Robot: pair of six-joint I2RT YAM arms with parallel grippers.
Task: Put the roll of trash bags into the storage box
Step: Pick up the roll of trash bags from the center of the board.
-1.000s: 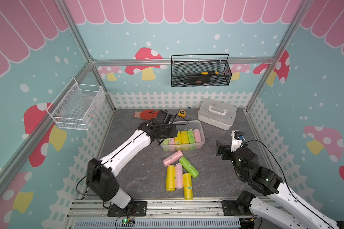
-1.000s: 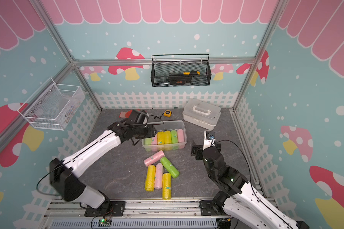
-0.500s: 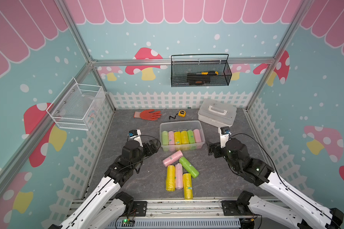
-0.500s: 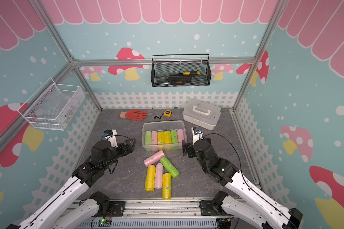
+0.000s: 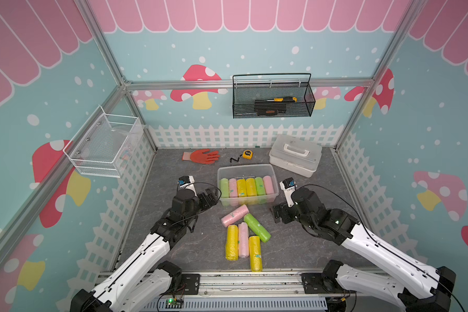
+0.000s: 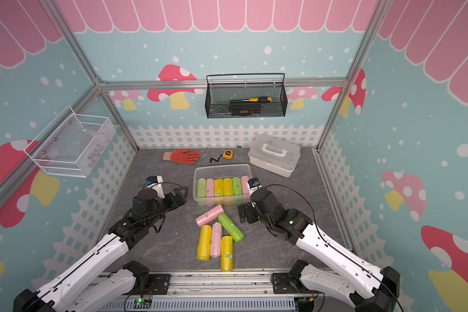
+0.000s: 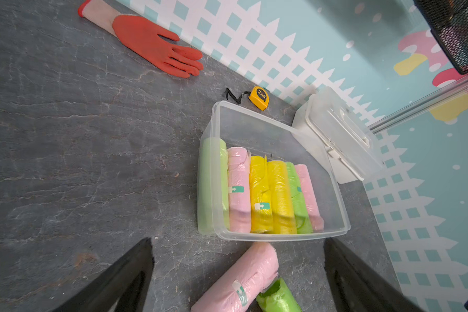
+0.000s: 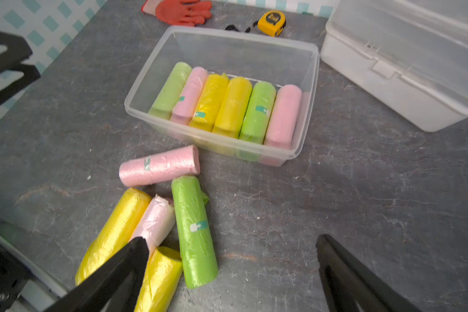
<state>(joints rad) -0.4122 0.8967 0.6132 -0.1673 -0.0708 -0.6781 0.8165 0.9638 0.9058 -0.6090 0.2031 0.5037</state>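
My left hand (image 5: 209, 197) spread, empty; right hand (image 5: 280, 215) likewise. Rolls (image 7: 281, 194) in storage box (image 7: 268, 140) carry teal arrow stickers (image 7: 262, 206). Tape measure (image 7: 260, 96) reads "2m".

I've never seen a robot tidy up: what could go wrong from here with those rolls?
The loose rolls lie bunched together, so gripping the pink roll nearest the box might knock the green roll away. The box's near row looks full; a roll dropped there may perch on top. The left gripper and right gripper, both open, flank one pile and might collide.
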